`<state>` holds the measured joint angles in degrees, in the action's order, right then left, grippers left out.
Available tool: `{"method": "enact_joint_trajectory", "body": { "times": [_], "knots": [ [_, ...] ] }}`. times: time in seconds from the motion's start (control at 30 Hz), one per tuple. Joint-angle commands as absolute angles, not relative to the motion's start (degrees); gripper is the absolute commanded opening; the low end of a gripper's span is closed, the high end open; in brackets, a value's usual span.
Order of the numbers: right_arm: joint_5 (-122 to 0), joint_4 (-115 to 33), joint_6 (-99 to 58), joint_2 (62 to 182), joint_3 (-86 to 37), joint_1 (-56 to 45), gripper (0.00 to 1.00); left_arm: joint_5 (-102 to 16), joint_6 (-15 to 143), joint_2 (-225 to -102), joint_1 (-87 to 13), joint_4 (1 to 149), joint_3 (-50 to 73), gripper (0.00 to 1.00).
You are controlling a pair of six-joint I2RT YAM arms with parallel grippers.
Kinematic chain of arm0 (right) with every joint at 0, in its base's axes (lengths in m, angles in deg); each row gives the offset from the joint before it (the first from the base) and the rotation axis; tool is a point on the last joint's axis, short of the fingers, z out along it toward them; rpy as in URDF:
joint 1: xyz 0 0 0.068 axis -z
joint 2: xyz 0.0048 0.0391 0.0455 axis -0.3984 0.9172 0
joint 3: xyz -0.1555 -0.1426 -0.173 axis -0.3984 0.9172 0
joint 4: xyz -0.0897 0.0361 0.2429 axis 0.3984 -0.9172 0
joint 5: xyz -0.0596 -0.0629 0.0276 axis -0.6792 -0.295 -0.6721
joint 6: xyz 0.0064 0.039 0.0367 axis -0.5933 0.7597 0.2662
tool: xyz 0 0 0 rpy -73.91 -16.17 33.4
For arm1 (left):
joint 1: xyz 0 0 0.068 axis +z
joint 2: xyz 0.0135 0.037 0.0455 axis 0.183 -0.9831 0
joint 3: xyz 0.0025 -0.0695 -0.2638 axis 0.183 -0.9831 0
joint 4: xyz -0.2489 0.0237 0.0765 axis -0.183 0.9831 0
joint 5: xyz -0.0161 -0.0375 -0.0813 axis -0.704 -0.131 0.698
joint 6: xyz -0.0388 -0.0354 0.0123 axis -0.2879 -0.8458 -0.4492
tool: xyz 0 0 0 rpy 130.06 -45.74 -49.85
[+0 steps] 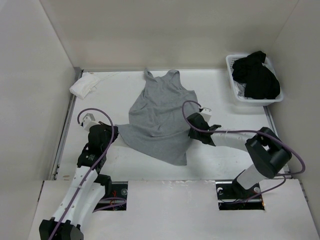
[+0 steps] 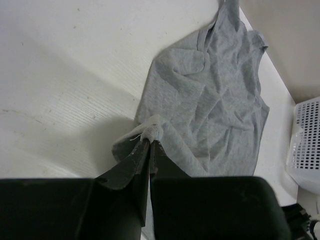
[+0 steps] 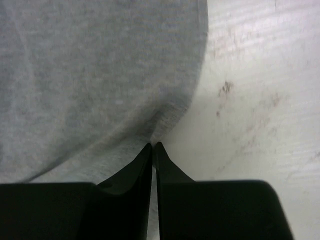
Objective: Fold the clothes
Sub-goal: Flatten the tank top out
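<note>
The left jaws pinched a corner of the tank top [image 1: 159, 117], but the right jaws only nipped its edge, so lifting could've slipped it loose.

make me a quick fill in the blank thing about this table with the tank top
The left gripper is ___ on a hem corner of the grey tank top.
The black garments lie in a white ___ at the far right.
The folded white cloth lies at the far corner on the robot's ___ side.
Missing: shut; basket; left.
</note>
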<state>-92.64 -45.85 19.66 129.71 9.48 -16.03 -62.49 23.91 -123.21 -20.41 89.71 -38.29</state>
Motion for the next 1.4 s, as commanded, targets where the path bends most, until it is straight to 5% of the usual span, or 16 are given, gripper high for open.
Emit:
{"method": "enact_joint_trajectory", "body": {
  "times": [0.0,0.1,0.23,0.4,0.53,1.17,1.37],
  "knots": [
    [-92.3,-41.8,14.5,132.4,3.4,-12.5,0.18,-61.5,23.8,-121.5,-21.0,88.2,-39.7,0.00],
    [-93.0,-42.6,14.0,129.2,4.5,-12.2,0.45,-61.9,23.8,-119.5,-21.0,90.6,-40.0,0.00],
    [-92.7,-44.2,17.6,118.0,13.8,-16.4,0.54,-62.2,24.1,-117.7,-20.8,92.0,-40.4,0.00],
    [-86.2,-47.8,27.9,108.1,23.4,-28.1,0.42,-62.2,24.3,-118.3,-21.5,91.9,-41.3,0.00],
    [-85.5,-48.5,33.8,107.2,25.9,-35.2,0.44,-62.2,24.3,-118.4,-22.4,91.8,-41.7,0.00],
    [-87.6,-53.2,44.7,105.7,29.8,-38.9,0.36,-62.2,24.2,-117.3,-23.2,92.2,-41.1,0.00],
    [-87.4,-51.7,44.0,105.8,30.1,-38.9,0.19,-62.2,23.9,-117.1,-23.3,92.1,-41.0,0.00]
  ]
}}
